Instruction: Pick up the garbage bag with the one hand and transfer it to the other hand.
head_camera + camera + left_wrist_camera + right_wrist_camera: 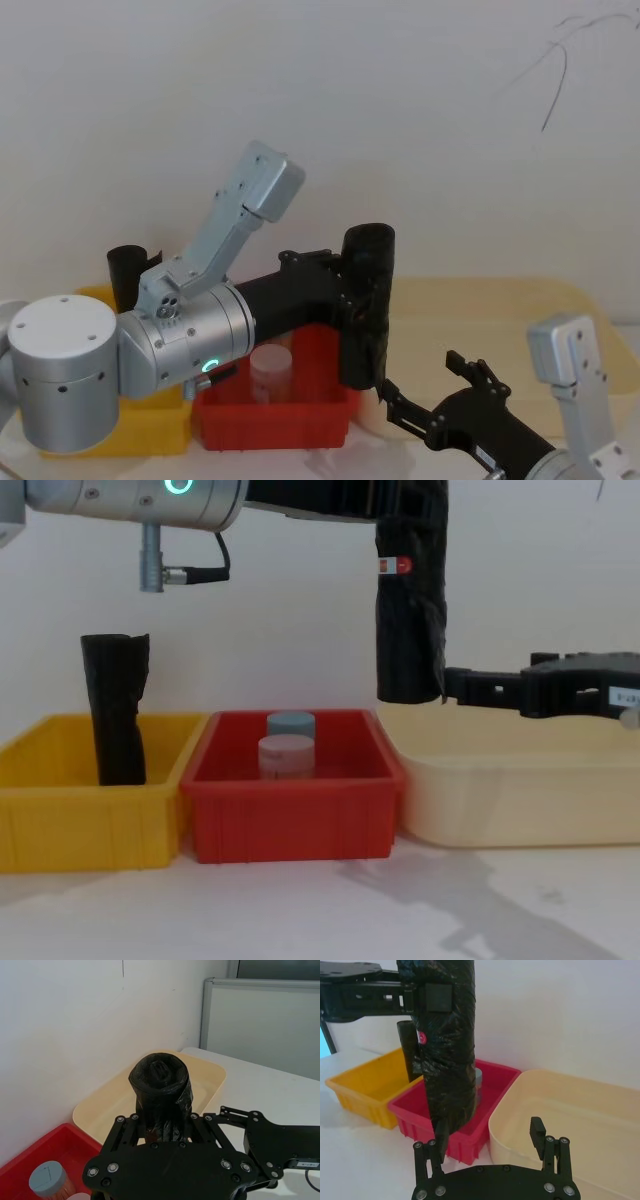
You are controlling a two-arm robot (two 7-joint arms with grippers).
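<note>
The garbage bag (411,620), a tall black crinkled roll with a small red-and-white label (396,565), hangs upright in the air over the gap between the red bin and the cream tray. The one hand, my left gripper (362,300) on the green-ringed arm, is shut on the bag's upper half; one pad (438,997) presses its side. The other hand, my right gripper (487,1139), stands open low at the right, its fingertips level with the bag's lower end (410,688) and close beside it. The bag is not between those fingers.
A red bin (290,825) holds two capped jars (287,752). Left of it, a yellow bin (80,825) holds another black roll (115,710) standing upright. A wide cream tray (520,800) lies at the right, under my right arm. A white wall is behind.
</note>
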